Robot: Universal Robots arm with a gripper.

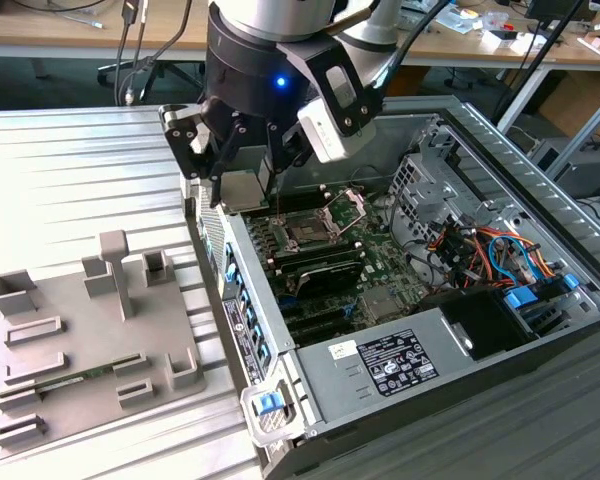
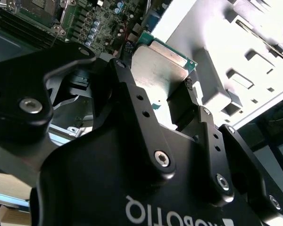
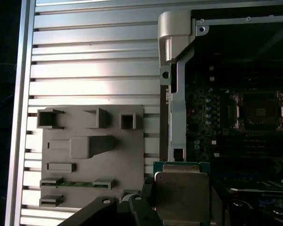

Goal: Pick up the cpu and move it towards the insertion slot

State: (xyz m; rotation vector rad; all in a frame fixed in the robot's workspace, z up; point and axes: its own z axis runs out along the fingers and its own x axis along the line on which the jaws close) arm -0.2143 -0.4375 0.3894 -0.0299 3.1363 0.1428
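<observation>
The end effector [image 1: 242,178] clenched the cpu [image 3: 181,190] above the case wall [image 1: 242,305] (insertion slot [image 1: 305,232] lay to the exterior view's right).

The cpu [image 3: 181,195] has a dull silver top with a thin green rim. The gripper [image 1: 238,172] is glossy black, and a small blue light glows above it. The tabletop [image 1: 80,170] is pale grey, ribbed in long stripes. The fixture [image 1: 75,335] is matt grey and the stick [image 1: 80,378] green. The board [image 1: 380,290] is dark green. The slot [image 1: 307,232] is black inside a silver frame. The cables [image 1: 500,245] are orange, blue and red.
</observation>
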